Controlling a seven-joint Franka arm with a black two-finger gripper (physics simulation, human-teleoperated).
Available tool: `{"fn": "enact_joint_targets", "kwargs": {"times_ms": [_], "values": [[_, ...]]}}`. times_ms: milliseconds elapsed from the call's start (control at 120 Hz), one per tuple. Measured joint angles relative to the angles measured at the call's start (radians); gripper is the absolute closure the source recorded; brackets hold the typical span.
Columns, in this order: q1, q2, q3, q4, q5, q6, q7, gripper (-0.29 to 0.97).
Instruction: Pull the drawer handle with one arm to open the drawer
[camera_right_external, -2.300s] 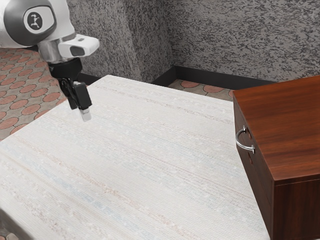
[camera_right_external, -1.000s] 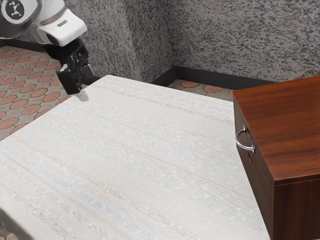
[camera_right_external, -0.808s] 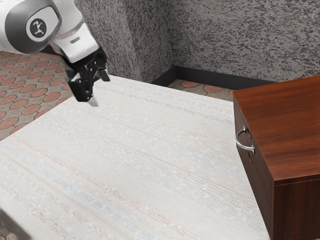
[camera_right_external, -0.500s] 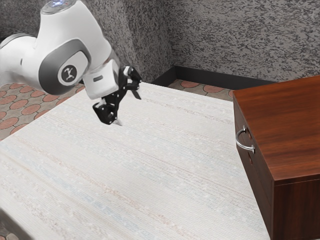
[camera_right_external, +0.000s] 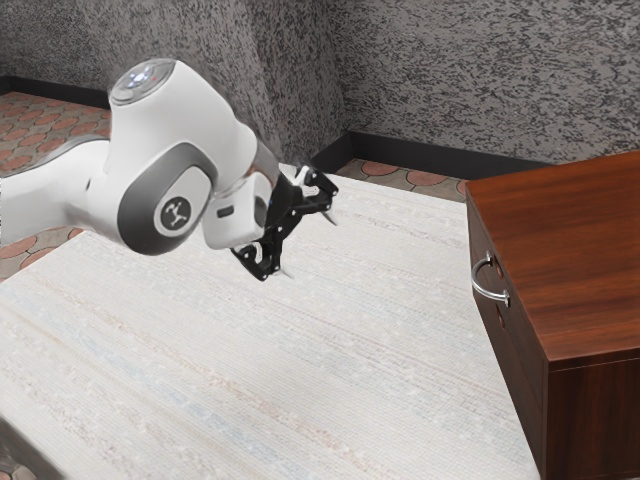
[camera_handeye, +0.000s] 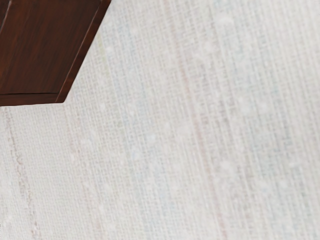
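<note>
Well apart from handle (camera_right_external: 487, 280), gripper (camera_right_external: 298, 236) hovers facing it, fingers spread apart, likely to straddle handle; drawer (camera_right_external: 503, 340) looks shut.

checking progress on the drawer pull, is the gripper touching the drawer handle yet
Apart. The exterior view shows the open gripper over the table, with a wide stretch of its surface between it and the drawer handle.
</note>
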Motion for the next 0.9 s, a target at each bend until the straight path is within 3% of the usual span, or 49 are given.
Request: {"fn": "enact_joint_targets", "kwargs": {"times_ms": [417, 900], "values": [[-0.117, -0.002, 0.001, -0.063, -0.015, 0.157, 0.125, 0.0], [-0.183, 0.034, 0.001, -0.106, -0.019, 0.334, 0.203, 0.0]]}}
